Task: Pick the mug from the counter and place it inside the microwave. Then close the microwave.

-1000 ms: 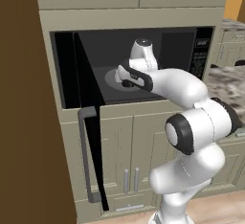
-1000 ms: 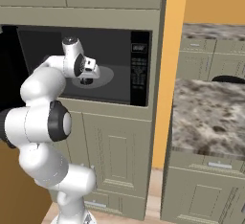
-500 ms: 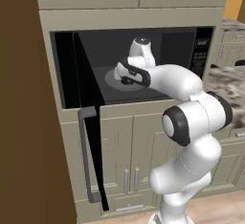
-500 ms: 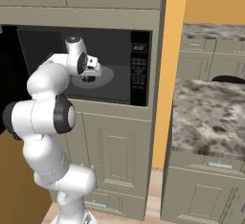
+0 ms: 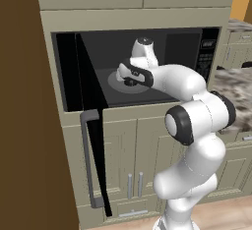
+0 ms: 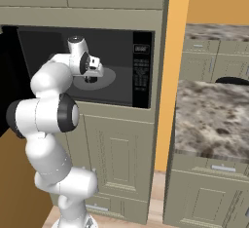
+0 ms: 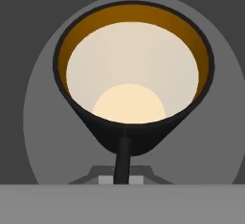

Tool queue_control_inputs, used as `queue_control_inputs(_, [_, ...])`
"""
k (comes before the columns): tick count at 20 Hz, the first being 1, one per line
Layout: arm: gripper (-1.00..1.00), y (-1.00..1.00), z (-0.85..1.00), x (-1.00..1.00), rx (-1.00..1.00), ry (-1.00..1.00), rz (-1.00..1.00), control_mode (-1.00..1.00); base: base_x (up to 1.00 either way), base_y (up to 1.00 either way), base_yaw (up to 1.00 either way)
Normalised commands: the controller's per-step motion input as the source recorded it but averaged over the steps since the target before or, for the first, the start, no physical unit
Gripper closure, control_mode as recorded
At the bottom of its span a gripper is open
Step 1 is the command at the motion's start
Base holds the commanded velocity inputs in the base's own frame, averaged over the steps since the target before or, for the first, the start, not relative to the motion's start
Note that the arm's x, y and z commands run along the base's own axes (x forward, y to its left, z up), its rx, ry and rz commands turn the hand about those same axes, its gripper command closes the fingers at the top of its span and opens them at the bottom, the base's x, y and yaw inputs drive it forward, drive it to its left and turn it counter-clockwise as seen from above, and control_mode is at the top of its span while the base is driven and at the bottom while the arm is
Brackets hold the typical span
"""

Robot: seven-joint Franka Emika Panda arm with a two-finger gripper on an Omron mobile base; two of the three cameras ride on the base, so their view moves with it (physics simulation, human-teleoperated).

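Grey bar handle (image 5: 87, 160) is seen on the swung-open dark glass door. Small black mug with tan interior (image 7: 133, 79) sits over the round grey turntable (image 7: 43, 122), seemingly pinched at its handle by the dark two-finger claw (image 7: 123, 163).

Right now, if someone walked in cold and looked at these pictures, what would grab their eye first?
The white robot arm reaching into the big black built-in microwave, whose dark glass door hangs wide open at the left. At close range, the small black mug with its tan-orange inside sits over the round grey turntable, with the gripper shut on its handle.
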Motion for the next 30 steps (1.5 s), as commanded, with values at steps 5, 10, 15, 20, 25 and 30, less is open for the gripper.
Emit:
queue_control_inputs(5, [1.00,0.00,-0.14,0.00,0.00,0.03,0.00,-1.00,0.00,0.00,0.00])
queue_control_inputs(10, [1.00,0.00,-0.23,0.00,0.00,0.01,0.00,-1.00,0.00,0.00,0.00])
queue_control_inputs(15, [-1.00,0.00,0.00,0.00,0.00,0.00,0.00,-1.00,0.00,0.00,0.00])
queue_control_inputs(20, [-1.00,0.00,0.00,0.00,0.00,0.00,0.00,-1.00,0.00,0.00,0.00])
queue_control_inputs(25, [-1.00,0.00,0.00,-0.14,0.00,0.00,-0.01,-1.00,0.00,0.00,0.00])
queue_control_inputs(30, [-1.00,-0.05,0.00,-0.77,0.00,-0.03,-0.04,-1.00,0.00,0.00,0.00])
